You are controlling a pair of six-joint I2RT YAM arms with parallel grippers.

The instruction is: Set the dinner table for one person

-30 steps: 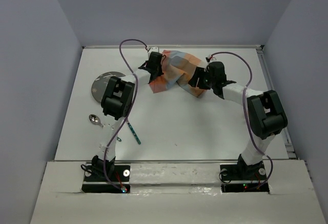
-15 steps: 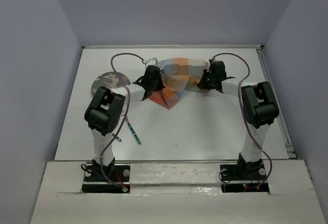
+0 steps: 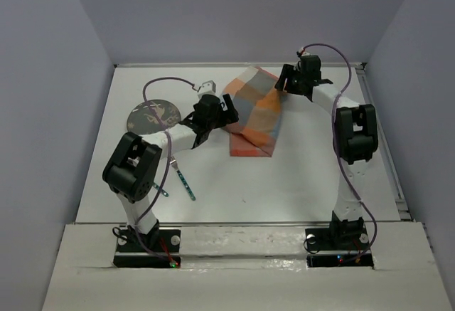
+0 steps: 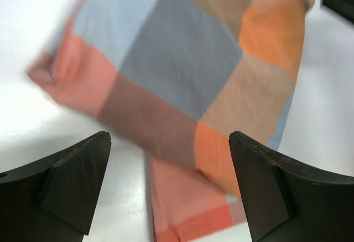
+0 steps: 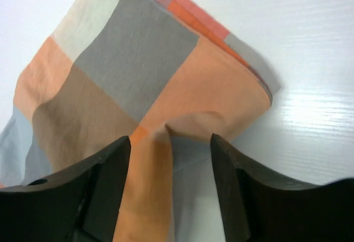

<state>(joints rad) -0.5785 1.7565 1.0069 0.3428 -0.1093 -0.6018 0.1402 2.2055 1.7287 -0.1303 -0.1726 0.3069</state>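
Top external view: the white tabletop (image 3: 306,176) spans the enclosure floor and carries a checkered cloth (image 3: 254,115) near its far edge. Left fingers (image 4: 72,181) stand wide apart over the cloth. Right fingers (image 5: 105,186) stand parted astride its orange corner, gripping nothing.

- Table (image 3: 306,176): a large, flat, plain white rectangle with a faint grain in its glossy top.
- It lies level and spreads well past the cloth (image 3: 256,112) on every side but the far one.
- The cloth sits on its far half, near the middle, and bare white surface stretches out nearer than the cloth.
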